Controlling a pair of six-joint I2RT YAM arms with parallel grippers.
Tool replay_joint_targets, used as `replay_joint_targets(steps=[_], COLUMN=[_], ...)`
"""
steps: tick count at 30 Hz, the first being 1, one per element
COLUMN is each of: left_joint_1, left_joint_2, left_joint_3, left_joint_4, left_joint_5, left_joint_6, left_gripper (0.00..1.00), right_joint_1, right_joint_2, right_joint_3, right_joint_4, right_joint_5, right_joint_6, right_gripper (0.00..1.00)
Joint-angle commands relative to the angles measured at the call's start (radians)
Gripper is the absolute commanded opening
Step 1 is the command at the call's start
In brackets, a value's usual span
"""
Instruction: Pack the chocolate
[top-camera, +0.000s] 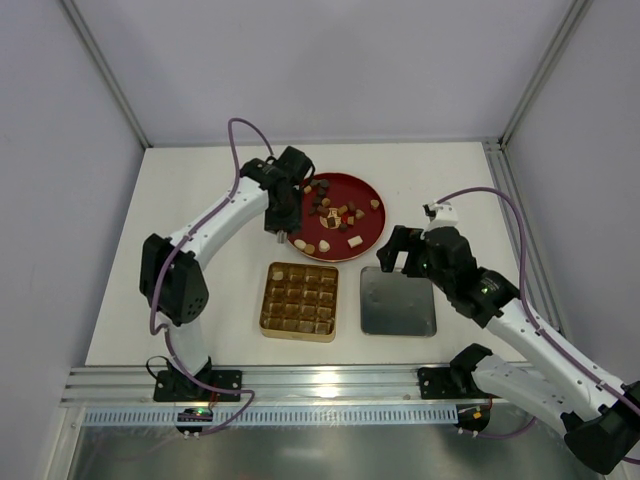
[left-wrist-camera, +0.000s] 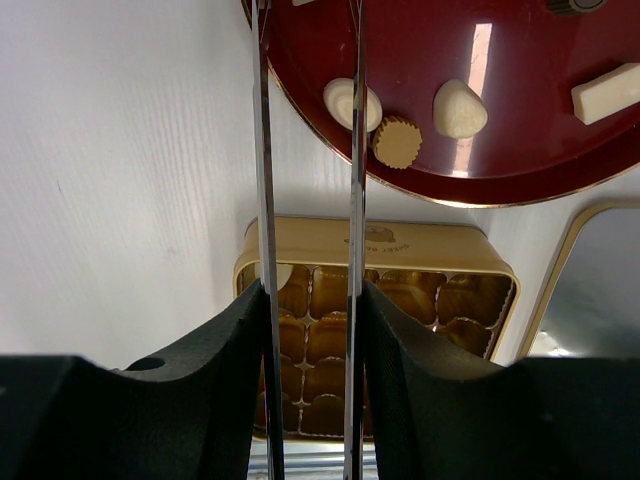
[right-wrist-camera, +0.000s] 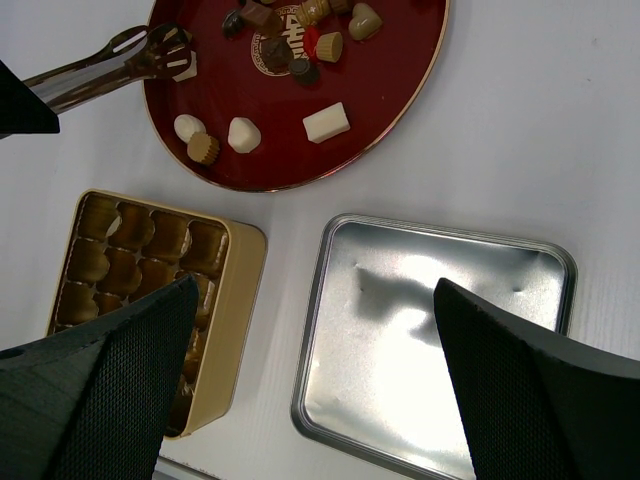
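The chocolate (top-camera: 335, 215) lies as several dark, tan and white pieces on the round red plate (top-camera: 372, 196); three pale ones (left-wrist-camera: 400, 141) sit near its front rim. My left gripper (top-camera: 277, 218) (left-wrist-camera: 310, 295) is shut on metal tongs (left-wrist-camera: 262, 150) by the plate's left edge. The tongs (right-wrist-camera: 110, 65) reach into the plate, their tips beside a white piece (right-wrist-camera: 188, 66). I cannot tell whether they grip it. The gold gridded box (top-camera: 300, 300) lies in front of the plate, its cells mostly empty. My right gripper (top-camera: 395, 250) (right-wrist-camera: 315, 285) hangs open over the lid's far edge.
A silver tin lid (top-camera: 398, 300) (right-wrist-camera: 440, 340) lies inside-up to the right of the gold box (right-wrist-camera: 150, 290). An aluminium rail (top-camera: 330, 380) runs along the table's near edge. White walls stand on three sides.
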Motion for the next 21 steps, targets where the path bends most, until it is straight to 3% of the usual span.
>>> replay_joint_targets(steps=[1,21], left_joint_1=[0.003,0.003], left_joint_2=[0.000,0.020], left_joint_3=[-0.006,-0.034], left_joint_4=[0.036,0.046], left_joint_5=[-0.023,0.013], left_joint_6=[-0.015,-0.030], left_gripper=[0.40,0.40], right_joint_1=[0.001,0.001], right_joint_2=[-0.017,-0.020], right_joint_3=[0.010,0.006], right_joint_4=[0.011,0.012], right_joint_5=[0.012,0.012], right_joint_6=[-0.018,-0.019], right_gripper=[1.00,1.00])
